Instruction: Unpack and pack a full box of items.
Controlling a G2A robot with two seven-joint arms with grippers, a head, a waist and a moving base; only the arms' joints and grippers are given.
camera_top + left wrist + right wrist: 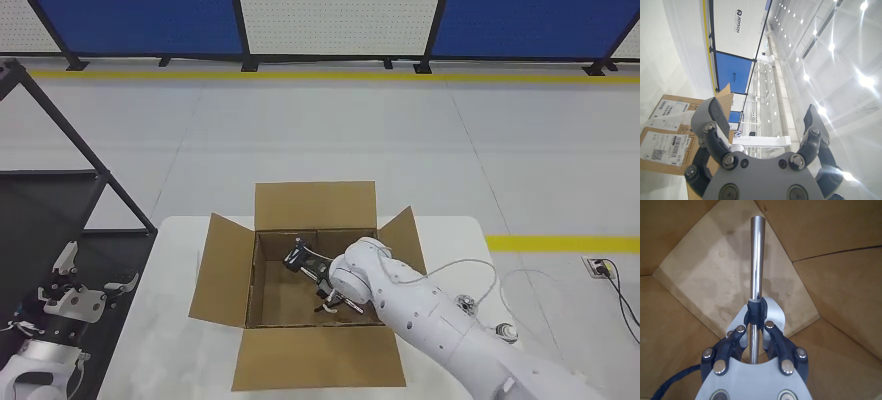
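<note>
An open cardboard box (225, 270) stands on the white table (175, 350), its four flaps folded outward. My right arm leans down into it. Inside, my right gripper (755, 306) is shut on a shiny metal rod (756, 256), which points toward a corner of the box's bare floor (702, 279). From above, that gripper (322, 282) is low in the box interior. My left gripper (764, 117) is off the table's left side, pointing up at the ceiling, open with nothing between its ribbed pads (718, 115). The box's labelled outer wall (666, 132) is beside it.
A dark metal rack (50, 200) stands left of the table. A grey cable (470, 275) loops over the table at the right. A yellow floor line (560, 243) runs beyond the table's right edge.
</note>
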